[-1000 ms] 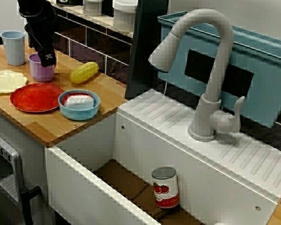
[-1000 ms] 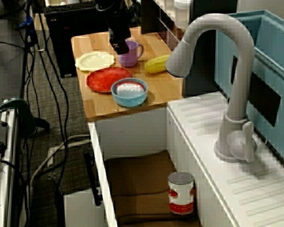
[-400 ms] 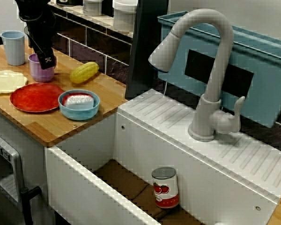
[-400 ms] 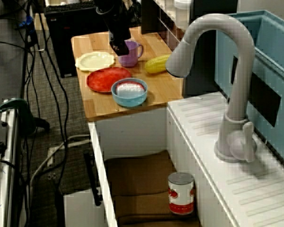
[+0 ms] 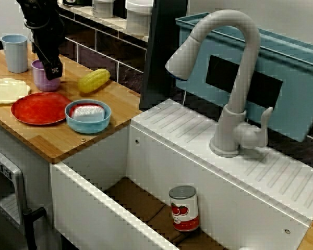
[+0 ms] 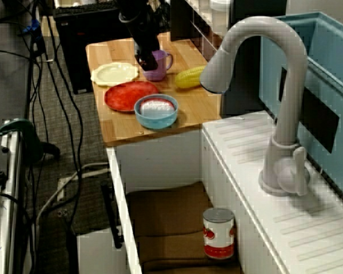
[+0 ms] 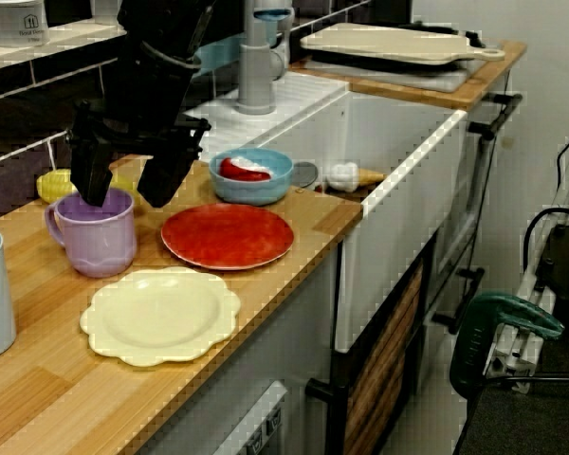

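My black gripper [image 7: 128,185] hangs open over a purple mug [image 7: 95,232] at the back of the wooden counter [image 7: 66,398]. In the view from the counter's end, one finger [image 7: 92,171] dips at the mug's rim and the other finger [image 7: 168,175] stands just outside its right wall. The view across the sink shows the gripper [image 5: 53,70] covering part of the mug [image 5: 43,78]. The high view shows the gripper [image 6: 144,60] at the mug's [image 6: 158,64] left side. Nothing is gripped.
Around the mug lie a yellow corn cob [image 5: 94,79], a red plate [image 5: 40,108], a scalloped cream plate [image 5: 7,89], a pale blue cup [image 5: 15,52] and a blue bowl [image 5: 87,122] holding a red-and-white item. A tomato can [image 5: 183,208] stands in the sink under the grey faucet [image 5: 235,78].
The gripper has shifted a little sideways and settled lower at the purple mug. The mug and the other items have stayed put.
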You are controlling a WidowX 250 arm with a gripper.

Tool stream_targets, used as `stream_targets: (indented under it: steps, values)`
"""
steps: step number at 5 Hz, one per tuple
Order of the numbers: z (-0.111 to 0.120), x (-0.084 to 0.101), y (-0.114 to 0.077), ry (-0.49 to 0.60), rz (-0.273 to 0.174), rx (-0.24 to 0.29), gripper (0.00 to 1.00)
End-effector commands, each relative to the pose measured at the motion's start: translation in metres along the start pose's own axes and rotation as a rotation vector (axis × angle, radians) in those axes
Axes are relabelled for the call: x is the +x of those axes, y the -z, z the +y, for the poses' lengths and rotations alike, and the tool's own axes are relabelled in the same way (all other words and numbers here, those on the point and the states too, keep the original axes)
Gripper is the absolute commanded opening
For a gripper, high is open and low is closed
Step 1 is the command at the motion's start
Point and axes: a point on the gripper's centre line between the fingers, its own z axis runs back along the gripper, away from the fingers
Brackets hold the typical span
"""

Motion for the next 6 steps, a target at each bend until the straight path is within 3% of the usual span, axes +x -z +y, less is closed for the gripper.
stream_targets:
  steps: [1,4,5,6]
  values:
    - [0.004,0.003,-0.002,0.012,-0.017,0.038,1.0]
    - [-0.005,-0.001,0.012,0.046,0.026,0.038,1.0]
    - [-0.004,-0.002,0.014,0.049,0.037,0.02,0.0]
    - [-0.002,-0.002,0.013,0.047,0.044,0.01,0.0]
